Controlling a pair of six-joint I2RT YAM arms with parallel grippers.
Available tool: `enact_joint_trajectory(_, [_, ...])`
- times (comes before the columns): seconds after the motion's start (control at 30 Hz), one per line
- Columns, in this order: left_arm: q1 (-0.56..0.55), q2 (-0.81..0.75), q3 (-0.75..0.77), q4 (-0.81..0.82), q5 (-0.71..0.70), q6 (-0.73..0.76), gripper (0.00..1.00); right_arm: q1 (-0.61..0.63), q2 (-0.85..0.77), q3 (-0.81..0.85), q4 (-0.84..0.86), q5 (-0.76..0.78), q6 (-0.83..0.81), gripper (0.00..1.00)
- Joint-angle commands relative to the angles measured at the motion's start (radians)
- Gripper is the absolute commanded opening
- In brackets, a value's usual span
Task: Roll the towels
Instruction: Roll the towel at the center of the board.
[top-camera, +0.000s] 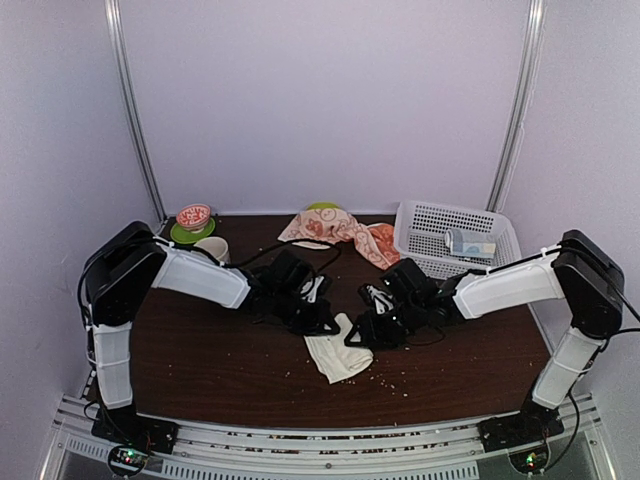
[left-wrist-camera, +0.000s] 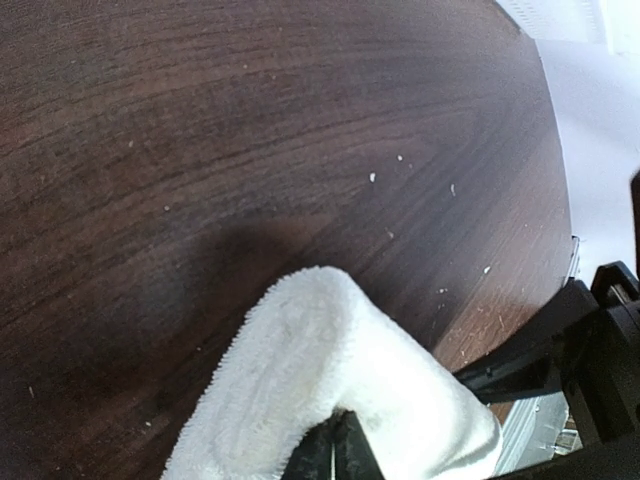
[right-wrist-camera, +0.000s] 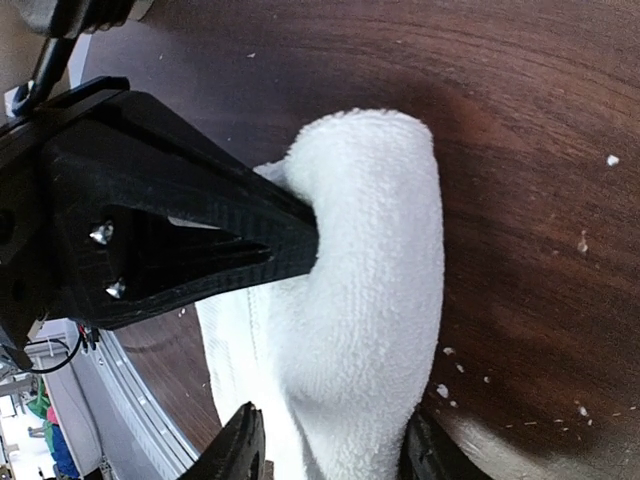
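Observation:
The cream-white towel (top-camera: 338, 354) lies crumpled mid-table, one end lifted into a thick fold (right-wrist-camera: 375, 290). My left gripper (top-camera: 322, 324) is shut on that fold, and the cloth (left-wrist-camera: 320, 380) drapes over its tips (left-wrist-camera: 343, 447). My right gripper (top-camera: 360, 336) stands open with the fold between its fingers (right-wrist-camera: 432, 455). The right finger touches the cloth; the left one is a little off it (right-wrist-camera: 335, 455). The left gripper's black fingers (right-wrist-camera: 200, 235) show at the fold's side. The peach-orange rabbit-print towel (top-camera: 340, 228) lies bunched at the back of the table.
A white basket (top-camera: 420, 225) at the back right holds a pale packet (top-camera: 470, 243). At the back left sit a red bowl (top-camera: 193, 215) on a green plate (top-camera: 185, 237) and a cream cup (top-camera: 212, 248). Crumbs dot the dark wooden table (top-camera: 200, 360).

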Motion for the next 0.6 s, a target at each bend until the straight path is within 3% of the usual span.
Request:
enact_joint_trajectory(0.0, [-0.002, 0.000, -0.041, -0.045, -0.042, 0.011, 0.02, 0.032, 0.007, 0.061, -0.045, 0.047, -0.036, 0.45])
enact_joint_trajectory(0.23, [-0.002, -0.034, -0.065, -0.044, -0.044, 0.011, 0.04, 0.075, 0.038, 0.143, -0.188, 0.198, -0.105, 0.23])
enact_joint_trajectory(0.4, [-0.002, -0.073, -0.072, -0.055, -0.029, 0.013, 0.19, 0.107, 0.080, 0.200, -0.275, 0.282, -0.146, 0.09])
enact_joint_trajectory(0.57, [-0.002, -0.134, -0.076, -0.094, -0.025, 0.030, 0.29, 0.139, 0.100, 0.256, -0.370, 0.391, -0.178, 0.04])
